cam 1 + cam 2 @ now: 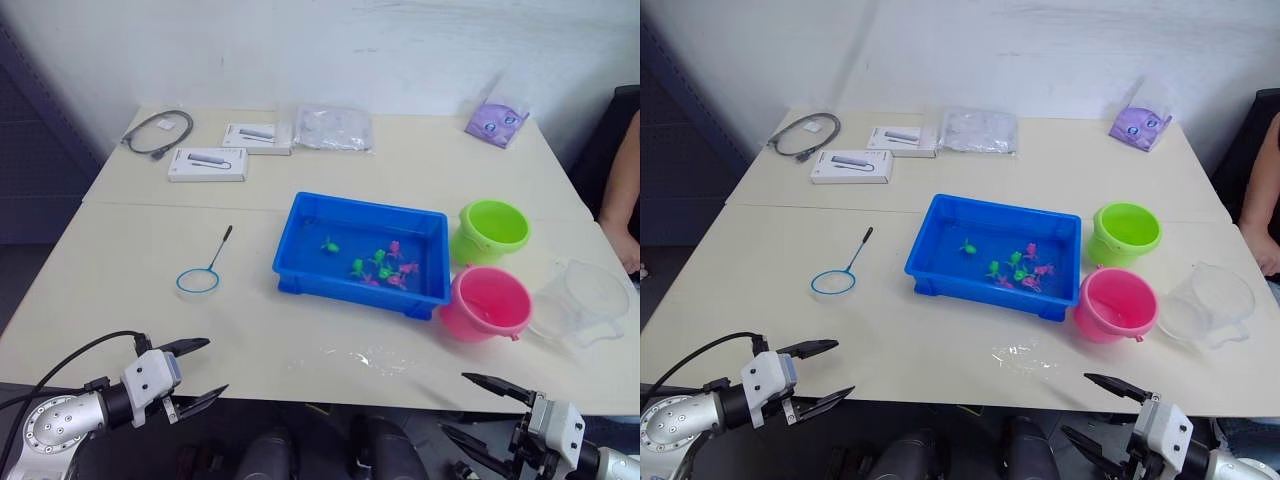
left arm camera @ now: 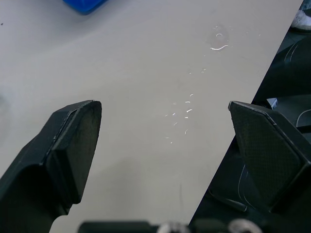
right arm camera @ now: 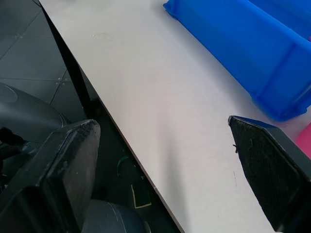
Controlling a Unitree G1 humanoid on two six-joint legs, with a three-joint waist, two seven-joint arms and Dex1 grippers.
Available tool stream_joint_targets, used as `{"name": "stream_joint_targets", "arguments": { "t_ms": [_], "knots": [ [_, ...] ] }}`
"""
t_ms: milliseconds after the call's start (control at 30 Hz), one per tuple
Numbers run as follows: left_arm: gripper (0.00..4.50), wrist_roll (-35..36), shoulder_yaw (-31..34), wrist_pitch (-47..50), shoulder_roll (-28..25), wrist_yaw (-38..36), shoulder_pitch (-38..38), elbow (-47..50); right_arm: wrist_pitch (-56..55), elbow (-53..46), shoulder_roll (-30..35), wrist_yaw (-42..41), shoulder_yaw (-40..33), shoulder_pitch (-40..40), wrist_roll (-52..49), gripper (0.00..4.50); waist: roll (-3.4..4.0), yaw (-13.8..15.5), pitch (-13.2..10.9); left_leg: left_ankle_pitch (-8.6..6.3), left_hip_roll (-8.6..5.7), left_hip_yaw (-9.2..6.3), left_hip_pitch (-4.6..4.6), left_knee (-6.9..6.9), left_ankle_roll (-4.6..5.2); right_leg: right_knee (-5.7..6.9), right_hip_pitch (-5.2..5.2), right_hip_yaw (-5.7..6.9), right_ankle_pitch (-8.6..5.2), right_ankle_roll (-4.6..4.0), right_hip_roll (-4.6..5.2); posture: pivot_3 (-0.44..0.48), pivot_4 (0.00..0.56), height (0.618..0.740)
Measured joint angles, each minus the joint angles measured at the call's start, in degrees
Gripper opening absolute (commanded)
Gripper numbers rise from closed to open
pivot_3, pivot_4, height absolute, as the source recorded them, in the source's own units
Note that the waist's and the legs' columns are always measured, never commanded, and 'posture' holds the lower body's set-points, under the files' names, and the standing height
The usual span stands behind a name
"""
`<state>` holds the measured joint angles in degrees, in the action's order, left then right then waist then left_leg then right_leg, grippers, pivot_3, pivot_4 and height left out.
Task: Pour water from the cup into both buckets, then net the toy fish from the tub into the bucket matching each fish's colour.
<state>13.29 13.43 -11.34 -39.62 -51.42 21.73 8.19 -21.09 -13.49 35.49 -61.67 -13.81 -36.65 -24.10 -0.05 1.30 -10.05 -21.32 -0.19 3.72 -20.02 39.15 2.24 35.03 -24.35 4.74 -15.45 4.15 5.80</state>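
Note:
The blue tub [image 1: 300, 262] sits mid-table with several tiny green and pink toy fish [image 1: 378, 267] inside. To its right stand the lime green bucket [image 1: 492, 229] and, nearer me, the pink bucket [image 1: 487, 303]. The clear cup [image 1: 588, 300] rests at the table's right edge. Left of the tub lies the net [image 1: 203, 271], hoop toward me. My left gripper [image 1: 198, 371] hovers open at the near left edge of the table, holding nothing. Open and empty too, my right gripper [image 1: 472, 405] is at the near right edge, below the pink bucket.
Spilled water droplets [image 1: 375, 358] lie on the table in front of the tub. At the back are two white boxes [image 1: 207, 164], a coiled cable [image 1: 158, 132], a clear bag [image 1: 334, 127] and a purple pouch [image 1: 497, 121]. A person's arm [image 1: 625, 200] is at the far right.

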Motion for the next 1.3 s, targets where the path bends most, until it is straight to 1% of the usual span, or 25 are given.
{"name": "stream_joint_targets", "arguments": {
  "t_ms": [67,100,167,200,300,367,433,567,600,667,700,767,833,900,967,1033,1300],
  "knots": [
    [4.46,0.9,0.0,1.0,0.0,-0.4,-0.2,0.1,0.5,-0.3,-0.2,0.5,-0.1,-0.2,-0.3,4.50,0.00,0.0,0.0,0.00,0.00,0.00,0.00,0.00,0.00,0.01,0.00,0.00,0.00,0.00,0.00,0.000,0.150,0.740],
    [4.46,2.7,-0.1,3.2,-0.2,-1.1,-0.7,0.5,1.4,-1.3,-0.8,1.8,-0.6,-0.7,-1.1,4.50,0.00,0.0,0.0,0.00,0.00,0.00,0.00,0.00,0.00,0.02,0.00,0.00,0.00,0.00,0.00,0.000,0.150,0.740],
    [4.46,7.9,-0.5,9.1,-1.0,-2.7,-2.1,3.3,2.7,-3.9,-3.9,5.2,-3.3,-2.5,-3.7,4.50,0.01,0.3,0.0,0.03,0.00,-0.08,-0.04,0.00,-0.06,0.05,0.00,0.03,0.00,0.00,0.01,0.000,0.150,0.740],
    [4.46,10.0,-0.8,11.6,-1.6,-3.6,-2.8,5.2,3.1,-5.0,-5.2,6.9,-4.9,-3.4,-4.9,4.50,0.05,0.3,0.0,0.20,0.00,-0.09,-0.04,0.00,-0.37,0.02,0.01,0.02,0.00,0.00,0.01,0.000,0.150,0.740],
    [4.46,13.0,-2.4,15.9,-2.1,-5.3,-5.6,9.1,4.2,-6.7,-9.1,11.4,-8.8,-6.2,-7.0,4.50,0.13,0.1,0.1,0.19,-0.01,-0.08,-0.06,0.00,-0.39,-0.02,0.01,-0.01,0.00,0.00,0.02,0.000,0.150,0.740],
    [4.46,14.3,-4.1,17.9,-1.9,-5.9,-8.3,10.7,4.5,-7.0,-13.2,15.1,-11.2,-7.8,-8.6,4.50,0.17,0.0,0.1,0.19,-0.01,-0.08,-0.05,-0.02,-0.41,0.00,0.01,-0.01,0.00,0.00,0.01,0.000,0.150,0.740],
    [4.46,15.2,-6.3,20.2,-1.3,-5.8,-12.7,12.1,4.8,-6.8,-18.1,19.7,-14.3,-9.3,-9.8,4.50,0.28,0.1,0.1,0.21,-0.01,-0.07,-0.04,-0.02,-0.43,0.03,0.01,-0.03,0.00,0.00,0.01,0.000,0.150,0.740],
    [4.46,16.7,-9.7,23.9,0.4,-5.4,-20.2,14.6,5.1,-6.1,-23.7,26.5,-18.0,-10.1,-9.7,4.50,0.43,-0.4,0.2,0.21,-0.02,-0.01,0.00,-0.04,-0.44,0.08,0.00,-0.14,0.00,0.00,-0.01,0.000,0.150,0.740],
    [4.46,17.0,-11.1,25.1,1.4,-4.8,-22.9,15.8,7.8,-5.9,-25.1,31.5,-18.7,-9.6,-9.6,4.50,0.44,-0.8,0.2,0.23,-0.02,-0.01,0.00,-0.06,-0.47,0.11,-0.02,-0.16,0.00,0.00,-0.01,0.000,0.150,0.740],
    [4.46,17.2,-11.6,25.4,1.8,-4.5,-23.8,16.2,9.6,-5.8,-25.2,34.2,-18.8,-9.2,-9.5,4.50,0.46,-1.2,0.3,0.24,-0.02,0.01,0.00,-0.06,-0.47,0.11,-0.03,-0.20,0.00,0.00,-0.01,0.000,0.150,0.740],
    [4.46,17.3,-12.1,26.1,3.0,-4.0,-25.4,16.2,11.9,-5.3,-25.3,37.4,-19.4,-8.0,-9.5,4.50,0.54,-1.4,0.3,0.25,-0.02,0.02,-0.01,-0.08,-0.46,0.11,-0.04,-0.23,0.00,-0.01,-0.01,0.000,0.150,0.740],
    [4.46,18.0,-13.5,27.3,3.9,-3.7,-27.8,16.3,14.4,-4.3,-24.9,41.3,-20.5,-4.0,-9.5,4.50,0.53,-1.7,0.3,0.29,-0.02,0.07,0.03,-0.07,-0.46,0.16,-0.04,-0.26,0.00,0.00,-0.02,0.000,0.150,0.740],
    [4.46,18.9,-15.1,29.4,3.8,-4.6,-29.3,16.6,17.2,-3.1,-23.1,45.2,-20.9,2.1,-9.5,4.50,0.54,-1.8,0.3,0.30,-0.03,0.11,0.13,-0.07,-0.48,0.30,-0.04,-0.30,-0.02,-0.04,-0.05,0.000,0.150,0.740],
    [4.46,19.7,-15.8,30.9,4.3,-4.5,-30.5,16.7,18.8,-1.3,-21.3,47.3,-21.8,6.1,-9.3,4.50,0.57,-1.5,0.3,0.32,-0.04,0.11,0.16,-0.07,-0.50,0.35,-0.04,-0.30,-0.04,-0.06,-0.07,0.000,0.150,0.740],
    [4.46,20.0,-16.3,31.8,5.0,-4.3,-31.4,16.8,19.9,1.7,-19.3,48.8,-22.6,10.3,-8.5,4.50,0.57,-1.3,0.3,0.34,-0.04,0.11,0.16,-0.06,-0.52,0.40,-0.04,-0.30,-0.05,-0.08,-0.11,0.000,0.150,0.740],
    [4.46,20.0,-16.7,32.3,5.0,-4.2,-31.7,16.9,20.3,3.2,-18.1,49.3,-22.6,12.5,-7.8,4.50,0.57,-1.2,0.3,0.35,-0.04,0.11,0.16,-0.06,-0.52,0.41,-0.04,-0.30,-0.05,-0.08,-0.17,0.000,0.150,0.740],
    [4.46,21.2,-16.8,36.0,5.1,-2.8,-31.5,19.4,21.2,13.4,-15.8,51.4,-22.7,21.2,-4.9,4.50,0.55,-1.4,0.3,0.38,-0.04,0.19,0.22,-0.04,-0.50,0.47,-0.02,-0.38,-0.04,-0.06,-0.24,0.000,0.150,0.740]
  ]
}}
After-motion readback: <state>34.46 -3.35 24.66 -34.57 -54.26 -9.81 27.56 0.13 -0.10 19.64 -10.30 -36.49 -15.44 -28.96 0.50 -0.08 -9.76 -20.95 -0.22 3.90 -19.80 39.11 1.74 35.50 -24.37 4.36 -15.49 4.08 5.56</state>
